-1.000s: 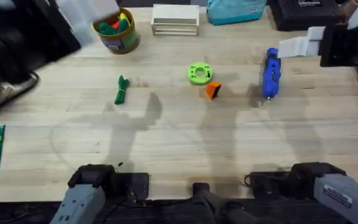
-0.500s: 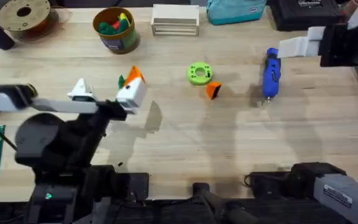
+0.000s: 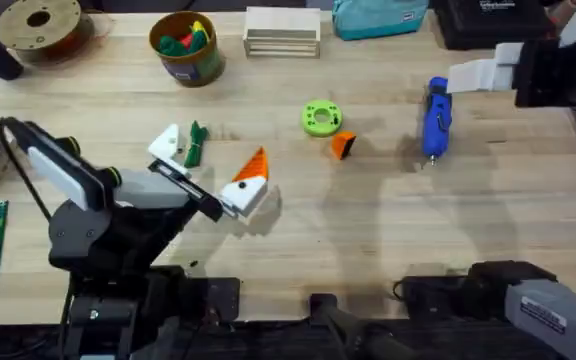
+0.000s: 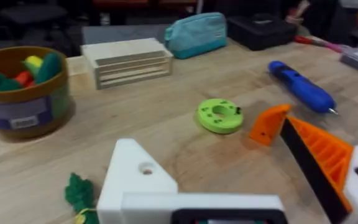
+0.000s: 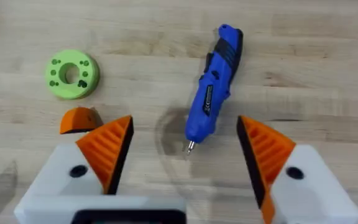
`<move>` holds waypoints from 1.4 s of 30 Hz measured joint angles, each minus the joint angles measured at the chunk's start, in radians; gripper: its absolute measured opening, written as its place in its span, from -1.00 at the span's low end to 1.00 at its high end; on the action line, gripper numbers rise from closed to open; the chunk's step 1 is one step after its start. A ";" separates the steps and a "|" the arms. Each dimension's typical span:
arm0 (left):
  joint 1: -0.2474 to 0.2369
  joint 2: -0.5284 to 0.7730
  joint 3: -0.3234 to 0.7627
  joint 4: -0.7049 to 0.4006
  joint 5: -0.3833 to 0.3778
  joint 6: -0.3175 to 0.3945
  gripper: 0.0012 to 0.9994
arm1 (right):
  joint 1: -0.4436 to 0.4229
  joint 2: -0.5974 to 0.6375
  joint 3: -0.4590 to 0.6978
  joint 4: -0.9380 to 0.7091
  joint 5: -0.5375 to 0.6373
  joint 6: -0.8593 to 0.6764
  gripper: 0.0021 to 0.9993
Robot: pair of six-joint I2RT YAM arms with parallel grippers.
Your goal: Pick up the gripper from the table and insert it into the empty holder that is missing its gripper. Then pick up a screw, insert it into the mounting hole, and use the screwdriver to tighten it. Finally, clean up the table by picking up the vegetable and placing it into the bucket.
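Gripper loose on table, just beside green disc, ahead of my left hand, fingers spread wide, empty; my right hand open above screwdriver.

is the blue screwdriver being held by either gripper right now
No, the blue screwdriver lies alone on the table, and the left gripper is far off with nothing between its fingers.

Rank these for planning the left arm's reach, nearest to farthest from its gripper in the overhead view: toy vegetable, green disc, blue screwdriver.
1. Toy vegetable, right beside the left gripper.
2. Green disc, mid-table.
3. Blue screwdriver, far right.
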 joint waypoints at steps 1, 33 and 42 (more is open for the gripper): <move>0.000 0.000 0.000 0.000 0.025 0.003 0.97 | 0.000 0.000 0.000 0.000 0.000 0.000 0.98; -0.129 0.000 -0.002 -0.001 0.134 0.032 0.97 | 0.000 0.000 0.000 0.000 0.000 0.000 0.98; -0.129 0.000 -0.002 -0.001 0.134 0.032 0.97 | 0.000 0.000 0.001 0.036 -0.081 0.000 0.98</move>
